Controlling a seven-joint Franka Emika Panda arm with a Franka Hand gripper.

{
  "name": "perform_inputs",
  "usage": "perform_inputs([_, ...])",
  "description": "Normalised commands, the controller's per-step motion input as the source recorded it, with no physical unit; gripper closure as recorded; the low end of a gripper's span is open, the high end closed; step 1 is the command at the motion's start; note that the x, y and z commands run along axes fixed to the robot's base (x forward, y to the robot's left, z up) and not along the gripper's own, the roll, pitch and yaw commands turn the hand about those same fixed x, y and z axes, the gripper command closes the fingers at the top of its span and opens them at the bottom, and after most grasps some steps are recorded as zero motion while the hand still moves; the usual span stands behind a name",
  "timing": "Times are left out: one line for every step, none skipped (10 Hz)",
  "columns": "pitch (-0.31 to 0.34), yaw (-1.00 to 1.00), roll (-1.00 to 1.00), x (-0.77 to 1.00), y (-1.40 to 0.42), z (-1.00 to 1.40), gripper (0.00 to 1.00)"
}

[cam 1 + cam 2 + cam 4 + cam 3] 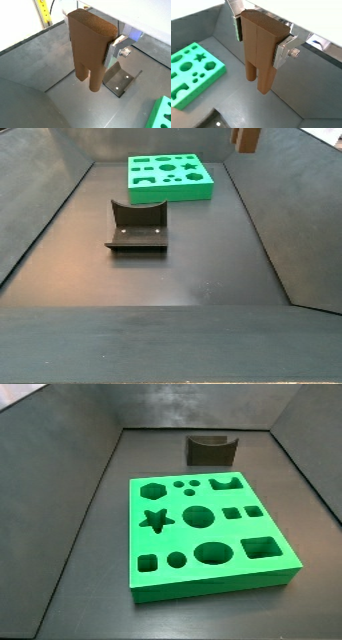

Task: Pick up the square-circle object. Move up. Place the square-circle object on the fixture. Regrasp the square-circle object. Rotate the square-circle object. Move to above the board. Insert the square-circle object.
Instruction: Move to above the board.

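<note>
My gripper [261,44] is shut on the square-circle object [261,50], a reddish-brown block held upright with its two prongs pointing down, well above the floor. It shows in both wrist views, also as [90,47]. A silver finger [283,52] presses one side and another finger [238,29] the opposite side. In a side view only the object's lower end [246,138] shows at the upper edge, to the right of the board. The green board [181,539] lies flat, and the dark fixture [210,449] stands beyond it. In a wrist view the fixture [120,82] is below the object.
Dark sloping walls surround the floor on all sides. The board also shows in a wrist view [201,90] and in a side view [170,190], with the fixture [136,228] in front of it. A yellow strip [44,15] stands outside the wall.
</note>
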Motion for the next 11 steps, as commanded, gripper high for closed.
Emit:
perform_inputs([0.033,1.00,0.04,0.22,-1.00,-0.02,1.00])
perform_inputs([0.033,1.00,0.05,0.23,-1.00,-0.02,1.00])
perform_inputs([0.033,1.00,0.04,0.23,-1.00,-0.02,1.00])
perform_inputs([0.036,1.00,0.04,0.24,-1.00,-0.02,1.00])
perform_inputs([0.040,1.00,0.04,0.25,-1.00,-0.02,1.00])
perform_inputs([0.043,1.00,0.04,0.26,-1.00,-0.02,1.00])
perform_inputs([0.046,1.00,0.04,0.27,-1.00,-0.02,1.00])
perform_inputs([0.048,1.00,0.04,0.27,-1.00,-0.02,1.00])
perform_inputs([0.053,1.00,0.04,0.29,-1.00,-0.02,1.00])
perform_inputs([0.056,1.00,0.05,0.30,-1.00,-0.02,1.00])
perform_inputs([0.060,1.00,0.05,0.32,-1.00,-0.02,1.00])
